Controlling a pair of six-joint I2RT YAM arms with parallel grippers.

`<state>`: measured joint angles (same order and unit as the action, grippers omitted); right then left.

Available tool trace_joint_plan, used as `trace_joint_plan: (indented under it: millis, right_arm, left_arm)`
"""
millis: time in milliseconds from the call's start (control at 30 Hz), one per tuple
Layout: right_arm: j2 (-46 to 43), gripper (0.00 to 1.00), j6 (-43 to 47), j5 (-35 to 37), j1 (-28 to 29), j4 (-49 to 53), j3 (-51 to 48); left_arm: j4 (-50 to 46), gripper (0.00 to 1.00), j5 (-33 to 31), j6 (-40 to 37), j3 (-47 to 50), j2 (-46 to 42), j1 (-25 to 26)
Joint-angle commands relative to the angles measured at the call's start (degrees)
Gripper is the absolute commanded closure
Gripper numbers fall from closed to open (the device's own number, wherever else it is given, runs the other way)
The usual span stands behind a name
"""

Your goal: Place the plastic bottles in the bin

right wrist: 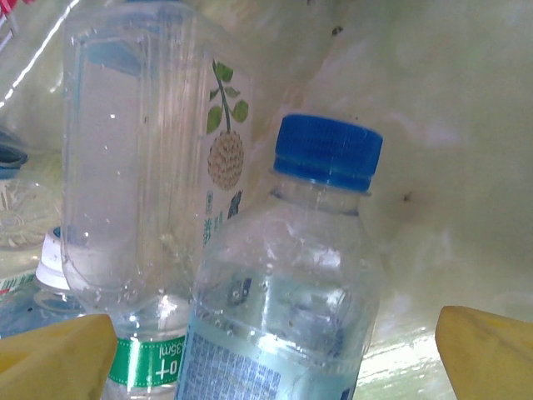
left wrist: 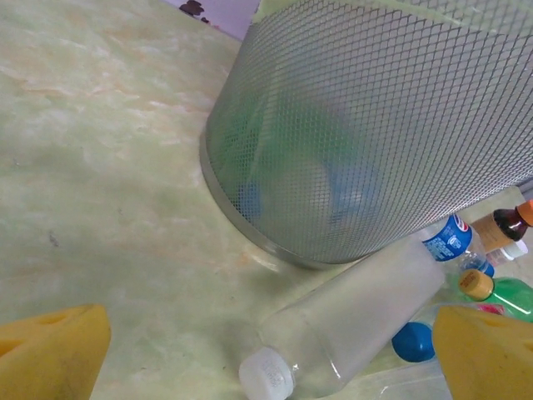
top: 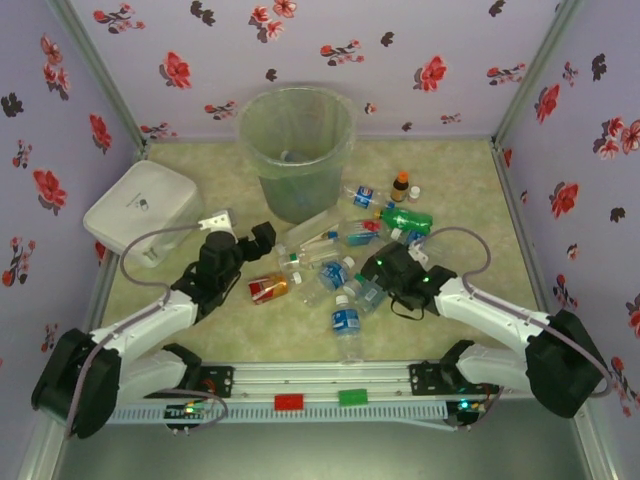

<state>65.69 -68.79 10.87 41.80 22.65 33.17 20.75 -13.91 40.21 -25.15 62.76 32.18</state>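
plastic bottles point(top: 345, 322), about a dozen, lie scattered near one bin point(top: 295, 185); both jaws gape wide, empty.

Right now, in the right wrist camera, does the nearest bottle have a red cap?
No, the nearest bottle wears a blue cap.

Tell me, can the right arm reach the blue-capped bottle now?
Probably yes: the open right fingers stand on either side of the blue-capped bottle, nothing between; a clear bottle lies close beside it.
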Motion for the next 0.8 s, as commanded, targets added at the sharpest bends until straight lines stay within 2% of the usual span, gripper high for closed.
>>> trace_joint_plan:
  millis: [0, 300, 633, 767]
  right_arm:
    - [1.37, 0.01, -3.89, 0.56, 1.38, -1.21, -0.99]
    - [4.62, 0.12, -5.48, -0.43, 3.01, -4.27, -2.38]
    - [0.94, 0.33, -8.12, 2.43, 3.1, -4.6, -6.77]
    - [-0.1, 0.34, -9.14, 3.47, 3.11, -4.19, -8.14]
  left_arm:
    - [3.29, 0.0, 1.34, 0.81, -2.45, 0.63, -0.37]
    - [1.66, 0.0, 1.03, 1.8, -1.05, -1.07, -0.37]
    - [1.4, 0.0, 0.83, 1.59, -2.12, 0.05, -0.37]
    - [1.48, 0.0, 0.9, 1.66, -2.38, 0.5, -0.36]
